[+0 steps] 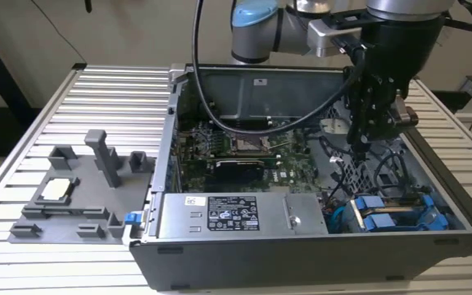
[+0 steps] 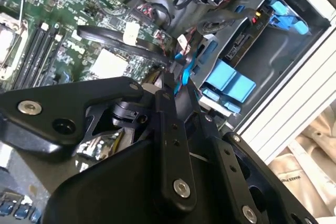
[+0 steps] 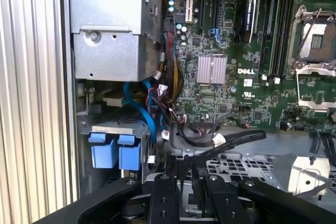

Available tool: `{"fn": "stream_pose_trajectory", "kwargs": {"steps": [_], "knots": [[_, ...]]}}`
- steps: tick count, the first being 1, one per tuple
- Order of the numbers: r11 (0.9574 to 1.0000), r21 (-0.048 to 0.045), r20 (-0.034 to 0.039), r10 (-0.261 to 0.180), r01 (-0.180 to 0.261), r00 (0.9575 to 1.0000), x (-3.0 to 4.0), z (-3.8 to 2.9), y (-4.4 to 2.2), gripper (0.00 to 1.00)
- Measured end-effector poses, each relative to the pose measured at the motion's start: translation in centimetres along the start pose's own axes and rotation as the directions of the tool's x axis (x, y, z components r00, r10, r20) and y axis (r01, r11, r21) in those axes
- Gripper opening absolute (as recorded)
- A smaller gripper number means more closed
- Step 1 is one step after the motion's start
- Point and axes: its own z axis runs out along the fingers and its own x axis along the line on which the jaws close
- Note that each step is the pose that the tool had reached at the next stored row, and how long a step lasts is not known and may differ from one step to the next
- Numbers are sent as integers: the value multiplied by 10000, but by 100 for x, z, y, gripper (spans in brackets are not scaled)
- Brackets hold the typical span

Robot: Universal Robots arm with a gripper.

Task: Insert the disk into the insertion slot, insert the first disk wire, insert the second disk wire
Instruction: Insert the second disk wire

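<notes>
Surface: ribbed metal table under open PC case.
Disk: in insertion slot, near corner, exterior view's right.
Gripper: inside case, slightly open; contents unclear.

My claw is dull black metal with shiny screws. The case is dull grey sheet metal. The slot is the same, with smooth blue plastic parts. The table is ribbed, shiny metal. The stand on the left is dull grey plastic.
</notes>
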Motion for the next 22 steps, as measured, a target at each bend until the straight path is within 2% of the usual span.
{"fn": "stream_pose_trajectory", "kwargs": {"steps": [1, 5, 12, 16, 22], "knots": [[10000, 11, -60, -6, 6, 10000, -9, 9, 1, 27], [10000, 56, -125, -10, 11, 9999, -19, 67, 7, 27], [9999, 108, -289, -25, 28, 9996, -26, 157, 17, 27], [9999, 121, -338, -29, 33, 9994, -29, 194, 22, 27], [9999, 128, -354, -29, 34, 9994, -31, 217, 25, 27]]}}
